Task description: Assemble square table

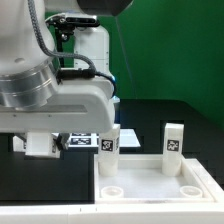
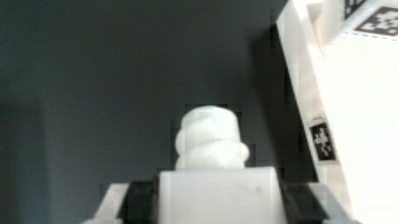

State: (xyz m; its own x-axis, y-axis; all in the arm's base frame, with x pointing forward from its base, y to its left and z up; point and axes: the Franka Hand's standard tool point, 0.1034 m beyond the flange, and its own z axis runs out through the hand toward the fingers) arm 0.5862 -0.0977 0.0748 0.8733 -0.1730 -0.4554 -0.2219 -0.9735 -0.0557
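Note:
The square table's white top (image 1: 150, 176) lies flat at the lower right of the exterior view, with round corner sockets showing. Two white legs with tags stand upright on its far edge, one (image 1: 108, 143) to the exterior view's left and one (image 1: 173, 142) to its right. My gripper (image 2: 214, 196) is shut on a third white leg (image 2: 210, 150), held between dark pads (image 2: 143, 198), with its rounded end pointing out over the dark table. In the exterior view the gripper (image 1: 38, 145) sits low at the left, mostly hidden by the arm.
The marker board (image 1: 84, 141) lies on the black table behind the top. In the wrist view a white edge with tags (image 2: 329, 90) runs along one side; I cannot tell which part it is. The robot base (image 1: 92, 60) stands behind.

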